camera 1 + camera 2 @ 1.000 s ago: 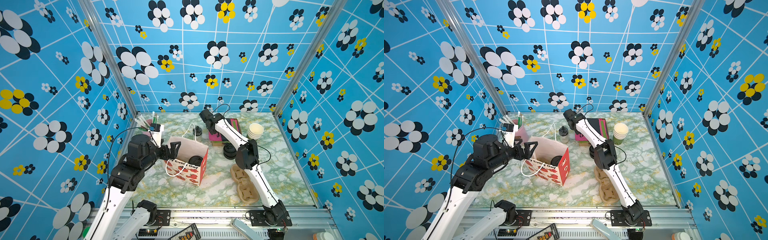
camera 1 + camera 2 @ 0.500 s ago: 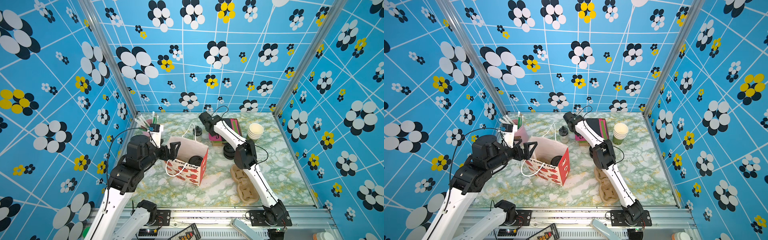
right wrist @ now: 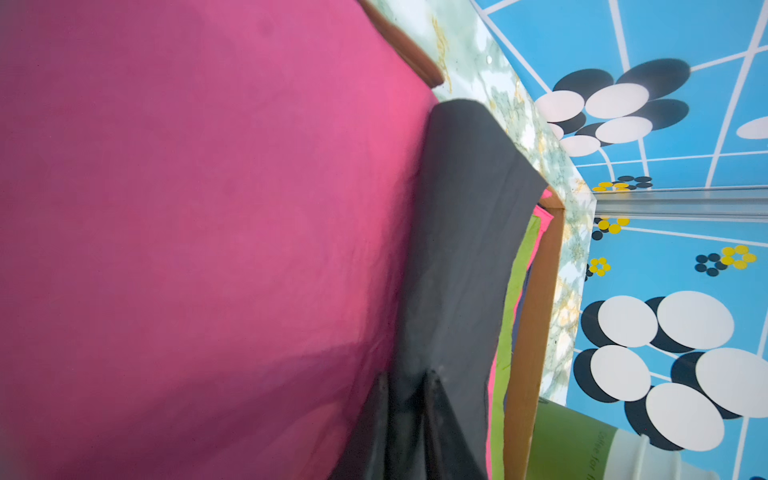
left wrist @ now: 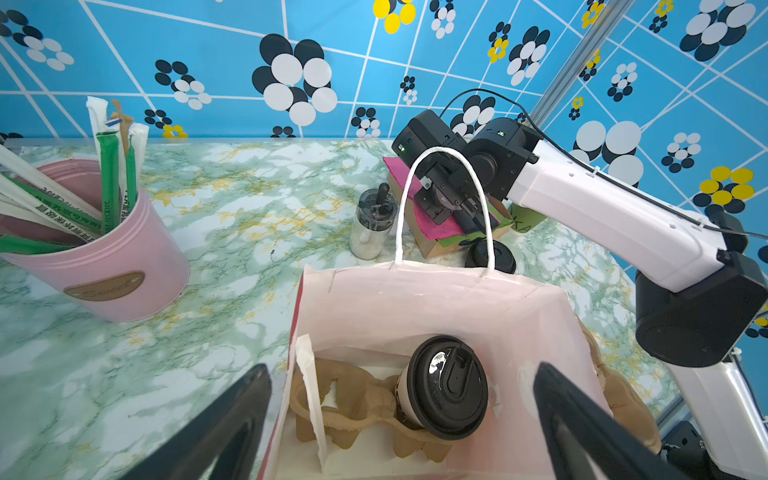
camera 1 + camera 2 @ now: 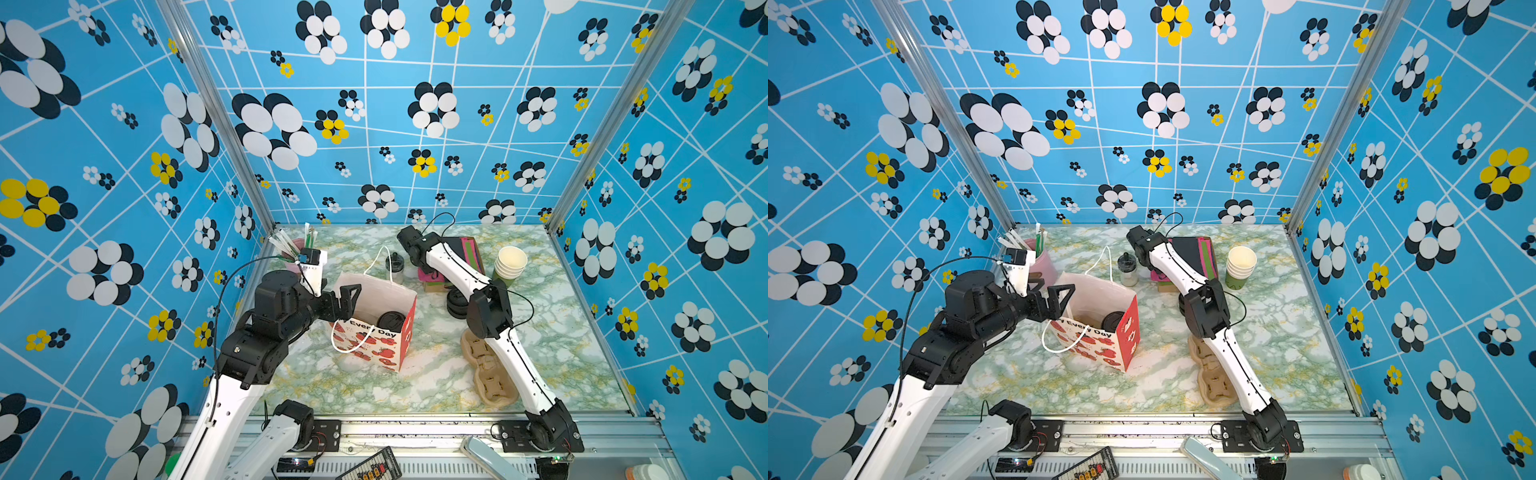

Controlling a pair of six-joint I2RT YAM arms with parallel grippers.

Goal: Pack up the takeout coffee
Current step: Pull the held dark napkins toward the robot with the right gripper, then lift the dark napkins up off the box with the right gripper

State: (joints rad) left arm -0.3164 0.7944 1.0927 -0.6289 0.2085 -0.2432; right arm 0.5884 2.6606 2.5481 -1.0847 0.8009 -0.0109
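1. Blue flower-print walls (image 5: 374, 124) close in a green-marbled desk (image 5: 561, 332), seen from above in both top views.
2. At mid-frame a paper bag (image 5: 374, 345) with red print stands upright and open on the desk.
3. Inside it the takeout coffee (image 4: 446, 386), black lid on, sits in one pocket of a cardboard carrier (image 4: 345, 395). In both top views only its dark top shows above the bag's front wall.
4. The left gripper (image 5: 347, 301) hangs at the bag's left rim, jaws spread wide and holding nothing. In the left wrist view its fingers (image 4: 232, 415) frame the bag's mouth.
5. The right gripper (image 5: 424, 268) reaches to the napkin box (image 5: 469, 249) at the upper right of the desk. In the right wrist view its jaws look nearly closed, seemingly nipping the edge of a black napkin (image 3: 457, 249) that lies over a pink napkin (image 3: 208, 208).
6. A stack of lidless cups (image 5: 510, 262) stands just right of the box, and a stack of lids (image 5: 455, 301) sits lower in the frame.
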